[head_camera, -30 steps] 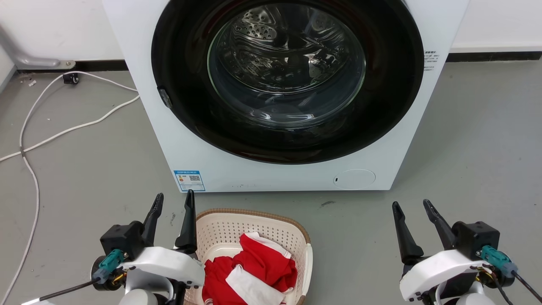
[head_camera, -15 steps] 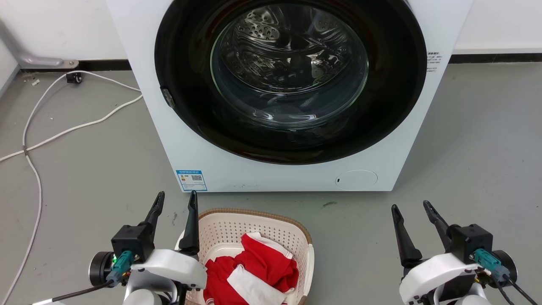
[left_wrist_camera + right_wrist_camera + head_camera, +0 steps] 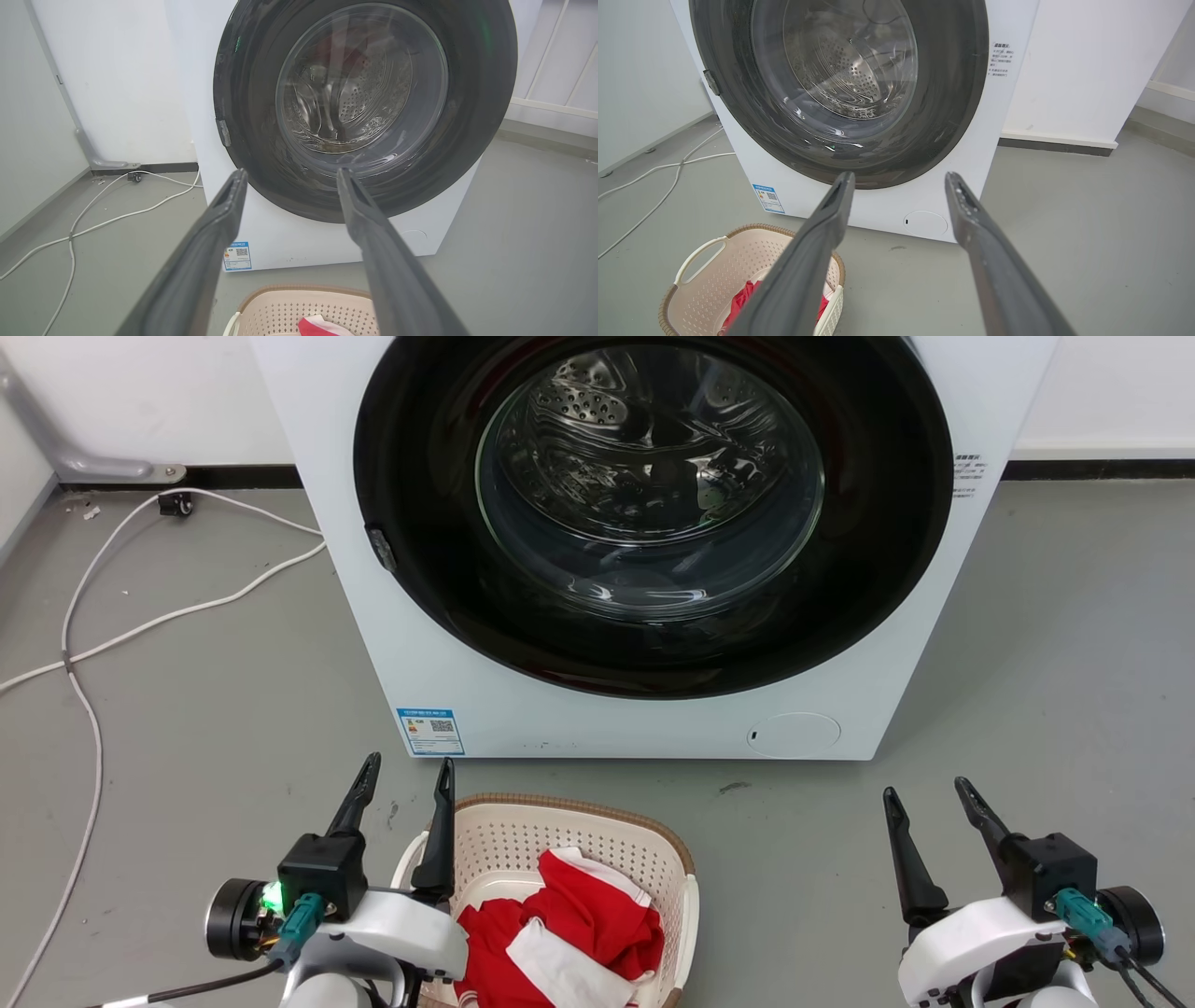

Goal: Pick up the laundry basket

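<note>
Dark fingers of left gripper (image 3: 410, 762) spread, empty. Laundry basket (image 3: 597, 843) sits on the floor just to its right, inner finger crossing the rim, likely lining up for the near handle. Red-and-white cloth (image 3: 569, 924) inside. Right gripper (image 3: 925, 788) also spread, empty, basket well to its left.

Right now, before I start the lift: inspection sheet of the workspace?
Surface: grey floor, a few small marks.
Job's things: basket on the floor in front of the washer, not gripped; red-white cloth inside.
Clutter: nothing seen.
Hands: left hand open, by the basket's left edge, contact unclear; right hand open, well right of the basket.
Cables: white cable loose on the floor left of the washer.
Surroundings: white wall behind.
</note>
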Controlling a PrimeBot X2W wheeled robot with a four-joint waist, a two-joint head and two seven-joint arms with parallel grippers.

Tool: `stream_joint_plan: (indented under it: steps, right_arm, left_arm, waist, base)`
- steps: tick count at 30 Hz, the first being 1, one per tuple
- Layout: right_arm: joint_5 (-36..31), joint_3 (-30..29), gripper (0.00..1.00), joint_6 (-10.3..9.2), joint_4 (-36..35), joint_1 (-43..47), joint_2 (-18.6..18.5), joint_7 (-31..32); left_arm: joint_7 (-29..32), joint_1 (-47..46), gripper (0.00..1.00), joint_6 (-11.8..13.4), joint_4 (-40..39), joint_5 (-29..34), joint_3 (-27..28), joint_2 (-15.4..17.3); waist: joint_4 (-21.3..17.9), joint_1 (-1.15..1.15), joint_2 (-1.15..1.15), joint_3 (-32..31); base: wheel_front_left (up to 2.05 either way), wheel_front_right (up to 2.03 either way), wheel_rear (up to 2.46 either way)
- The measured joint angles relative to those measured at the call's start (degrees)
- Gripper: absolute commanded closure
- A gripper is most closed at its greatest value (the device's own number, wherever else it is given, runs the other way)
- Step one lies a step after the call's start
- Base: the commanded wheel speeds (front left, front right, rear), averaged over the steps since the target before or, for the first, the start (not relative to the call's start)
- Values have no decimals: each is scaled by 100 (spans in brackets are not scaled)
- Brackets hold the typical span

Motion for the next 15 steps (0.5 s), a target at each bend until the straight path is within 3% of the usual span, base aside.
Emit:
stream_joint_plan:
  steps: [15]
  right_arm:
    - [-62,3,0,0,83,-27,0,-56]
  left_arm:
    - [-31,3,0,53,3,113,13,0]
  waist:
    - [-20,0,0,7]
  base:
    - [0,0,0]
